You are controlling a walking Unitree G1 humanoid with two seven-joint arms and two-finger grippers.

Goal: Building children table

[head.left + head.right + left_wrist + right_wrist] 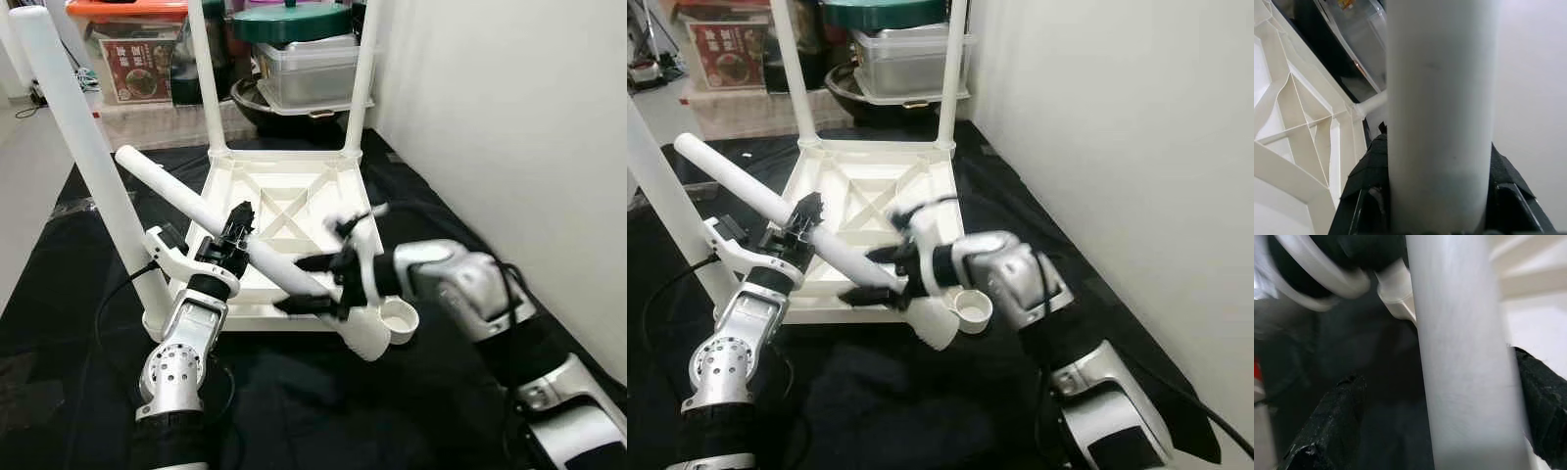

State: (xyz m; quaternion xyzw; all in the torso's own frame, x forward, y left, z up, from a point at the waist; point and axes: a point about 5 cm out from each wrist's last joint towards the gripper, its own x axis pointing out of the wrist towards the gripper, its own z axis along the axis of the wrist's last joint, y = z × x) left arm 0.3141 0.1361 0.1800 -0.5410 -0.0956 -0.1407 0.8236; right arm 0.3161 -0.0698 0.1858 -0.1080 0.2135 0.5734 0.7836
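Three white legs (pixel 73 147) already stood in the corners of the upturned white plastic tabletop (pixel 284 211), at roughly 9, 11 and 1 o'clock of its frame. The fourth leg (pixel 225 230) was loose, lying slanted across the frame from 10 o'clock down to 5 o'clock. The left gripper (pixel 235 227) clamped it near the middle, fingers closed on the tube. The right gripper (pixel 318 284) straddled the flared lower end, one finger touching the tube, the other apart, so not clamped. Just beside that end, at 5 o'clock, the last socket (pixel 400 319) stood open. By my reckoning, only seating this leg remained. The tabletop lay on a black cloth (pixel 431 206) spread over a table, a white wall (pixel 519 117) at 3 o'clock, stacked storage boxes (pixel 304 59) at 12.
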